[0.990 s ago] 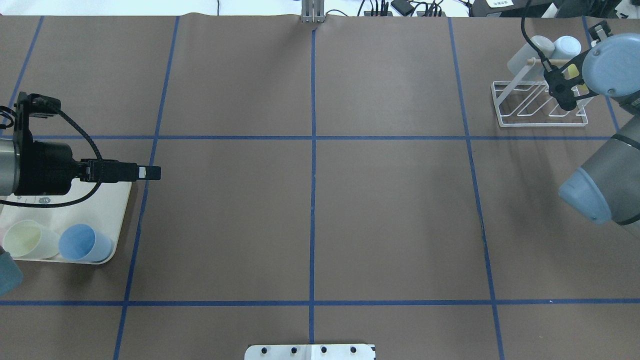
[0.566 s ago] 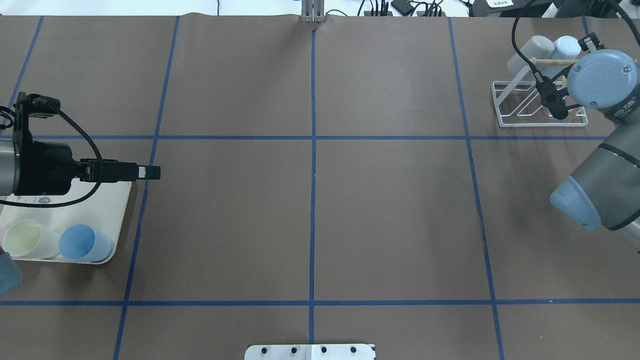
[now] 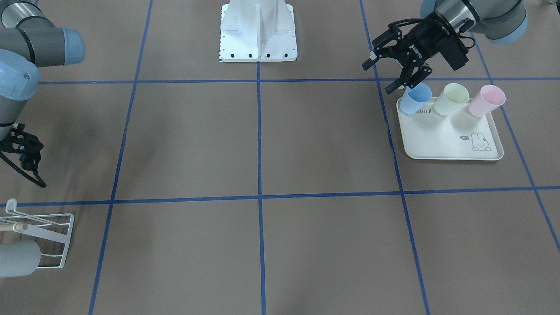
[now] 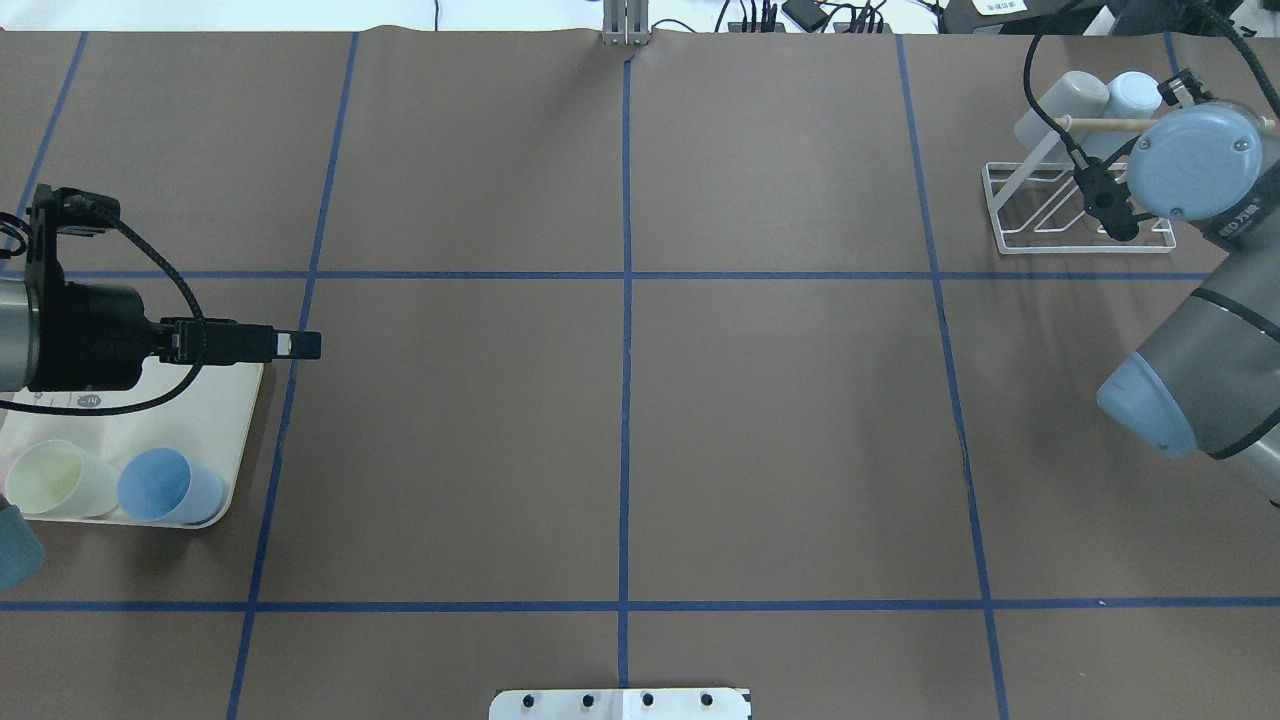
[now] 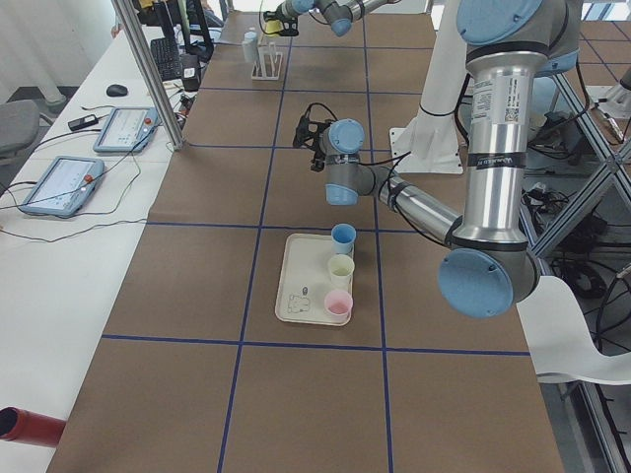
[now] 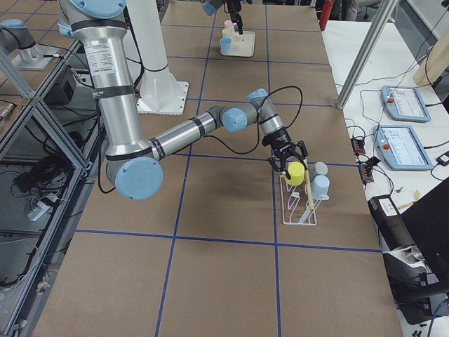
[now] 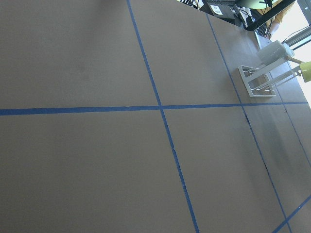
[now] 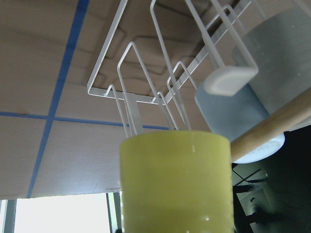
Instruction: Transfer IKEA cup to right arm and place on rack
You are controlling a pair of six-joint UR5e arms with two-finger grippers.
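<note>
- Right gripper (image 6: 288,160): positioned over the upper end of the rack (image 4: 1080,248). Its fingers are closed on the yellow cup.
- Yellow cup (image 6: 296,170): held between the right gripper's fingers. In the right wrist view it fills the lower centre (image 8: 175,184).
- Wooden dowel (image 8: 277,124): just beside the yellow cup. The light-blue cup (image 8: 233,111) and grey cup (image 8: 286,63) hang beyond it.
- Left gripper (image 3: 377,78): fingers spread apart, nothing between them, held above the table (image 3: 262,140).
- Blue cup (image 3: 414,98): well below the left gripper's fingertips, on the tray (image 3: 437,140).
</note>
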